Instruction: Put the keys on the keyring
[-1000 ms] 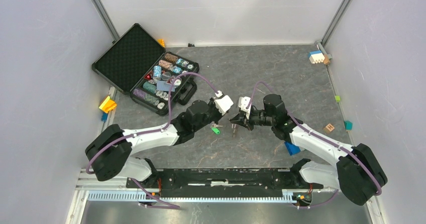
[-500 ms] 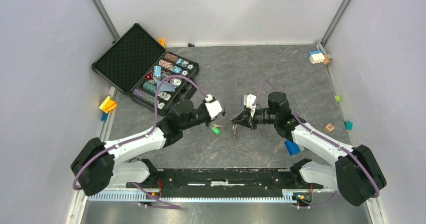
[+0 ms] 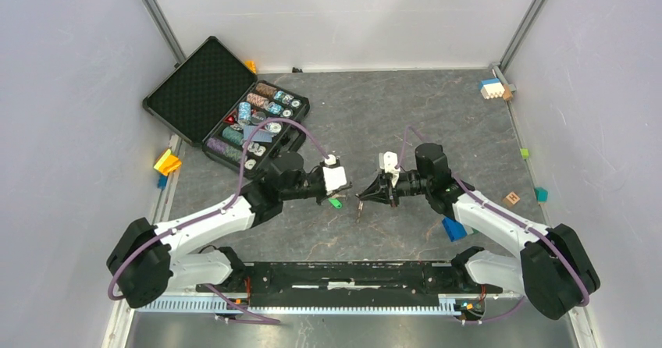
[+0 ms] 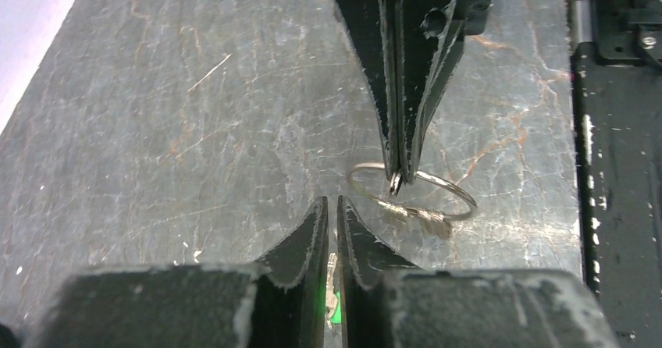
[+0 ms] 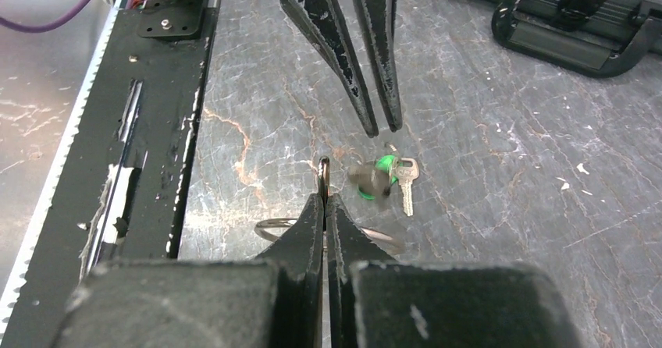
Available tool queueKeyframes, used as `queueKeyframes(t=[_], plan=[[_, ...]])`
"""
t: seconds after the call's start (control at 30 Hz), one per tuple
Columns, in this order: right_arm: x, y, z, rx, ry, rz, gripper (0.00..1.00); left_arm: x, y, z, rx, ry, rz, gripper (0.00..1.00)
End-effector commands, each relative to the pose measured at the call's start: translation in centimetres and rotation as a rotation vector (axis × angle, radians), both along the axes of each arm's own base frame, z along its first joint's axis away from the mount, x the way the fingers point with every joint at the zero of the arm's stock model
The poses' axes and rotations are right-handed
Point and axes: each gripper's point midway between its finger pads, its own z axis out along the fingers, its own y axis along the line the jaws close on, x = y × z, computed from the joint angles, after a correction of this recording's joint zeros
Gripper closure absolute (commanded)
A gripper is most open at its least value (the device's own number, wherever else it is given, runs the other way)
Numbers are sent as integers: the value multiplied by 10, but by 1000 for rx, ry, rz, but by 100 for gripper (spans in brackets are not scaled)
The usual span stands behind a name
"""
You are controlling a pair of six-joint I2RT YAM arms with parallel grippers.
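Presently the right jaws are pressed together on the keyring (image 4: 449,182), pinching the wire at its near rim. The ring is held close to the centre of the bench (image 3: 406,114), and a small brassy key (image 4: 425,221) sits on its lower arc.

The left jaws stand a narrow gap apart with nothing gripped between them. Their tips point at the right jaws, near the ring but not touching it.

The green key (image 5: 382,175) is below the left tips, just beside the ring at its 9 o'clock in the overhead view. It is blurred, so I cannot tell whether it rests on the bench. A plain silver key (image 5: 406,186) touches its head. A dark smear beside the head cannot be identified.

An open black case (image 3: 234,122) sits at 10 o'clock on the bench. A blue block (image 3: 454,229) lies at 4 o'clock of the ring, against the right arm.
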Motion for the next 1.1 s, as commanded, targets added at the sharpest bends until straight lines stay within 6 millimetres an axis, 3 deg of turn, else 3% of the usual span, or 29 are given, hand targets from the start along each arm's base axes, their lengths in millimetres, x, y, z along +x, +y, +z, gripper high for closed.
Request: queueKeyframes(t=[0.0,0.33,0.7,1.07], plan=[[-6,2,15,33,-43,67,100,-16,-11,13,14,-24,-159,83],[-3,1,14,17,-59,54,100,-25,-18,-5,91,28,-259,81],[5,-1,9,-10,-72,13,100,-35,-15,-4,105,16,-317,49],[3,-1,9,-7,-68,20,100,-32,-30,-2,110,43,-350,53]])
